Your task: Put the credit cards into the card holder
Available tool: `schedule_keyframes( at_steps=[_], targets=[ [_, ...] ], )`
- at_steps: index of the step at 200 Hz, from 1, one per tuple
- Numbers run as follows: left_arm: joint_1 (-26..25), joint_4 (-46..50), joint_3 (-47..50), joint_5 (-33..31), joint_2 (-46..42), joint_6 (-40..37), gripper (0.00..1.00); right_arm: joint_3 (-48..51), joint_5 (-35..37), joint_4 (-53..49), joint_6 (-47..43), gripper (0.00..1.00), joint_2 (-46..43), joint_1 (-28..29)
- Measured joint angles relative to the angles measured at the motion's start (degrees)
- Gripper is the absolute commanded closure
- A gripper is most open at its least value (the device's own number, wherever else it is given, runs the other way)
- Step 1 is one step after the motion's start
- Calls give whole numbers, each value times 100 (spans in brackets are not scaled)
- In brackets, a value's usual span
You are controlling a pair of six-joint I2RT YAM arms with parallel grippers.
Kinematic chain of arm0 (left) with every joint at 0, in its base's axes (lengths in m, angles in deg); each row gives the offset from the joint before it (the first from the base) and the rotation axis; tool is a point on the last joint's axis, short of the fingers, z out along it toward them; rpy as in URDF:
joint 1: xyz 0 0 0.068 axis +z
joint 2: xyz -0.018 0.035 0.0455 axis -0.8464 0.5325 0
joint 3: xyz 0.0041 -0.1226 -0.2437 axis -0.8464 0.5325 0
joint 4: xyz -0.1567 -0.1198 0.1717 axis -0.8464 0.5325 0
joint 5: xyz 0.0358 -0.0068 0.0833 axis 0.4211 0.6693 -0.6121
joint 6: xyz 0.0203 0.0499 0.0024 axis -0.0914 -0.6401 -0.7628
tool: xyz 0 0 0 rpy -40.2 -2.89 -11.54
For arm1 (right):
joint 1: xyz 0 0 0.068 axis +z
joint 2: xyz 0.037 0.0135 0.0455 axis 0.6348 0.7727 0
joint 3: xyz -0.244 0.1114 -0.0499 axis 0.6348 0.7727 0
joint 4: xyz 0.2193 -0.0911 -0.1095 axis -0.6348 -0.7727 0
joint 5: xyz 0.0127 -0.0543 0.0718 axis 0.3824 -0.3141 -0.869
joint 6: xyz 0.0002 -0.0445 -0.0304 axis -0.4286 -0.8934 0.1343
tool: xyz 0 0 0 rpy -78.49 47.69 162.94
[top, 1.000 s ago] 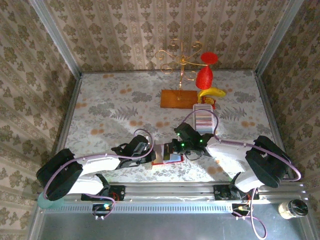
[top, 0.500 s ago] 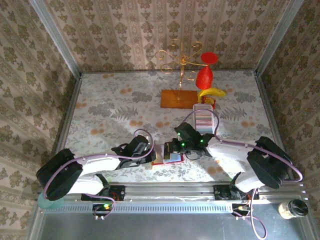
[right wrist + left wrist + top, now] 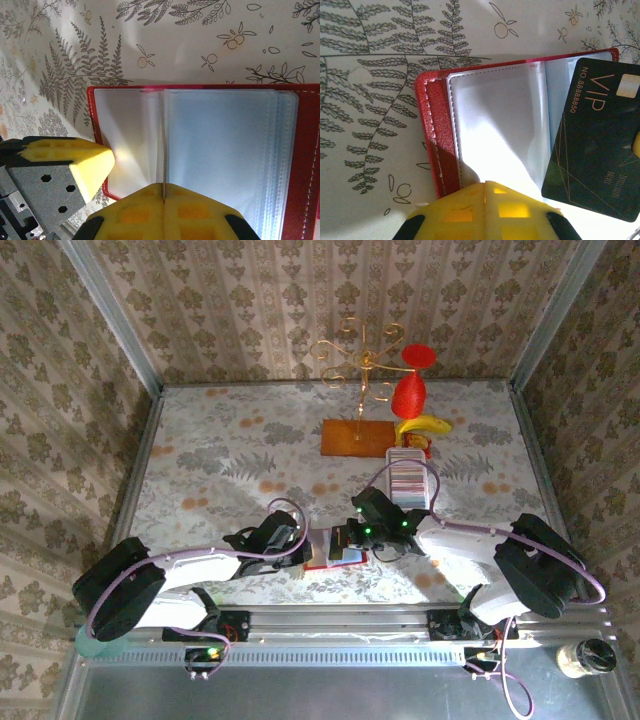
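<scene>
The red card holder (image 3: 322,564) lies open on the table between both grippers, its clear pockets (image 3: 495,120) facing up. My left gripper (image 3: 486,184) is shut, its yellow tips pinching a clear pocket leaf at the holder's near edge; one of its fingers (image 3: 75,160) shows at the holder's left side. My right gripper (image 3: 163,187) is shut on a black VIP credit card (image 3: 592,145), seen edge-on (image 3: 162,135) and standing over the pockets (image 3: 225,150) at the fold. More credit cards (image 3: 408,480) stand in a row at the back right.
The cards' long white tray (image 3: 392,478) sits behind the right arm. Beyond it are a yellow banana (image 3: 425,425), a red goblet shape (image 3: 408,392), and an orange-brown base (image 3: 356,437) carrying a gold wire stand (image 3: 360,355). Patterned walls enclose the table.
The right gripper with its card has shifted slightly over the open holder. The left gripper has stayed at the holder's edge.
</scene>
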Motion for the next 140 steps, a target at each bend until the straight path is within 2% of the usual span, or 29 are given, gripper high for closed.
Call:
schedule_keyframes(
  at_steps=[140],
  targets=[
    [-24, -4, 0, -68, 2, 0, 100, 520, -367, 1069, 557, 100, 2, -7]
  ],
)
